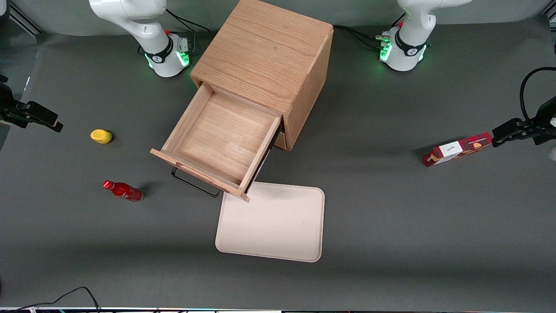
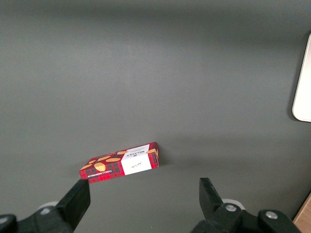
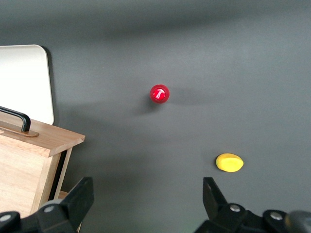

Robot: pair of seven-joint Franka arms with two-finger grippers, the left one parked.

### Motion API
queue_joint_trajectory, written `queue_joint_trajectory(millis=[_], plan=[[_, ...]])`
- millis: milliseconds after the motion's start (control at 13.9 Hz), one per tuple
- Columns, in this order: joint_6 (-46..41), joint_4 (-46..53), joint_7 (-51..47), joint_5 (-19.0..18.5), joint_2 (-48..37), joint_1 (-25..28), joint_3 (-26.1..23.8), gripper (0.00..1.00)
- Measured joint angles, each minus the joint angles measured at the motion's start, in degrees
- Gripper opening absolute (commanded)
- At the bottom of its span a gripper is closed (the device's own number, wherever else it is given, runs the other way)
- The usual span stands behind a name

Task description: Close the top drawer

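While the top drawer (image 1: 221,143) stands pulled fully out mid-frame, handle (image 1: 193,182) facing the camera, the gripper (image 1: 43,117) hangs at the frame's left edge, jaws open, well apart from it.

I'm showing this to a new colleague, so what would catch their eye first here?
The top drawer, pulled far out of the oak cabinet and empty, hanging over a corner of the cream tray. Then the red bottle and yellow lemon toward the working arm's end, where the open gripper hovers.
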State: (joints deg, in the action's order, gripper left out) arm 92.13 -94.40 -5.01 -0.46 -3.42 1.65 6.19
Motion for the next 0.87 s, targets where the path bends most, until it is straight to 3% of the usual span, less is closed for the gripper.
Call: queue_joint_trajectory(millis=[577,865], plan=[[0.02,0.05,1.11,-0.05,0.99,0.0,-0.15,1.0],[0.08,3.17,12.07,0.17,3.91,0.01,-0.34,1.0]])
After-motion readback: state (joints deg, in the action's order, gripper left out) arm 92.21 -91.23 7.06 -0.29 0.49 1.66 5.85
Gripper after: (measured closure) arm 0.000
